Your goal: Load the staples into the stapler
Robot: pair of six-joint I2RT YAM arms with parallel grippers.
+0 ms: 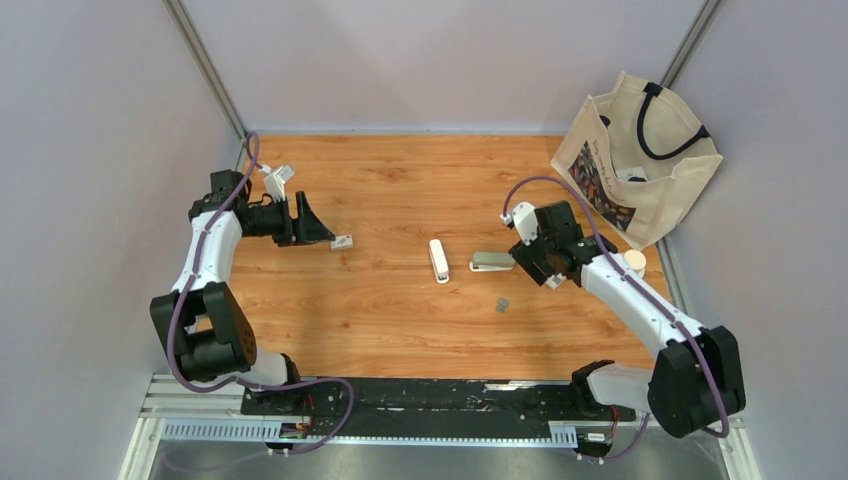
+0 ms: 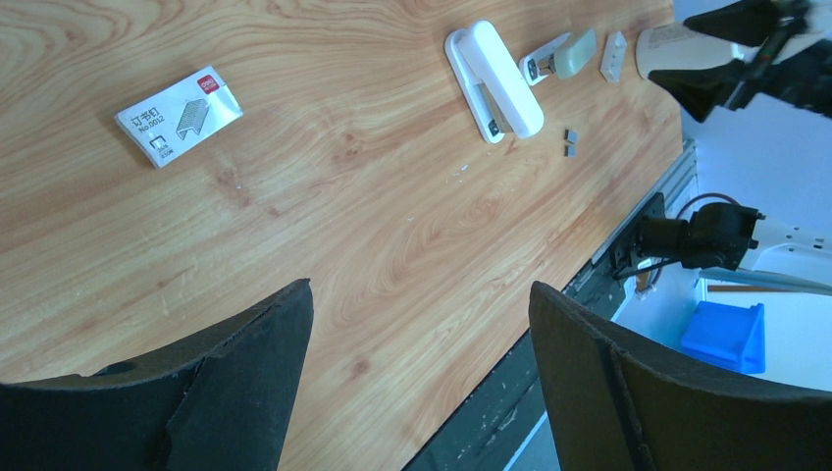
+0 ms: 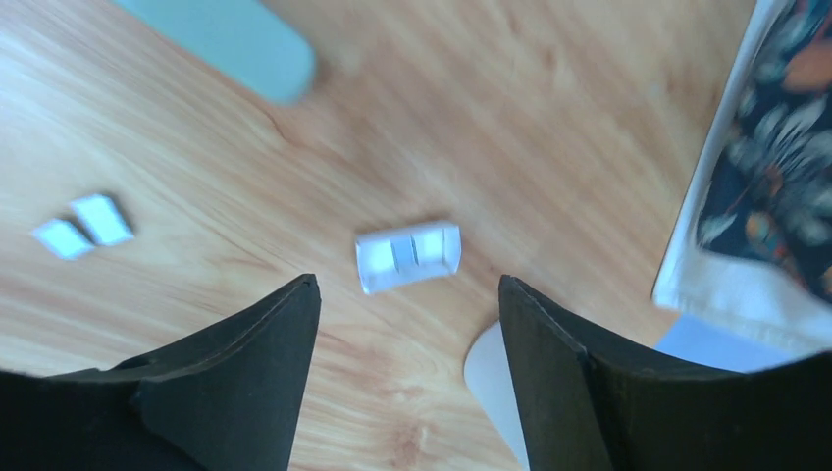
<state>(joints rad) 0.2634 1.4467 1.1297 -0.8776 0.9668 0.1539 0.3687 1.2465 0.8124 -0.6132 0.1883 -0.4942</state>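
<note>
The right hand [image 3: 409, 304] hangs over the tabletop [image 1: 400, 330] with its two dark fingers [image 3: 245, 383] spread wide, and nothing is between them. Under the gap, a little farther out, a small white piece [image 3: 408, 255] lies flat on the wood. To its side are the staples [image 3: 83, 226], two short strips lying close together; in this blurred view they look pale, from above they look dark grey. They lie free on the tabletop, in no hand and in no stapler. Just beside this hand lies a grey-green stapler [image 1: 492, 262], with its rounded end at the top edge of the right wrist view. The staples are near it, on the side toward the arm bases, and do not touch it. A white stapler [image 1: 438, 261] lies near the middle of the tabletop, apart from the grey-green one. On the far right stands a cloth bag [image 1: 640, 160] with dark handles.

The left hand [image 2: 422, 294] is well apart from all this, at the left side, also spread and holding nothing. Near it lies a small box of staples [image 2: 179, 115] with printed text.
</note>
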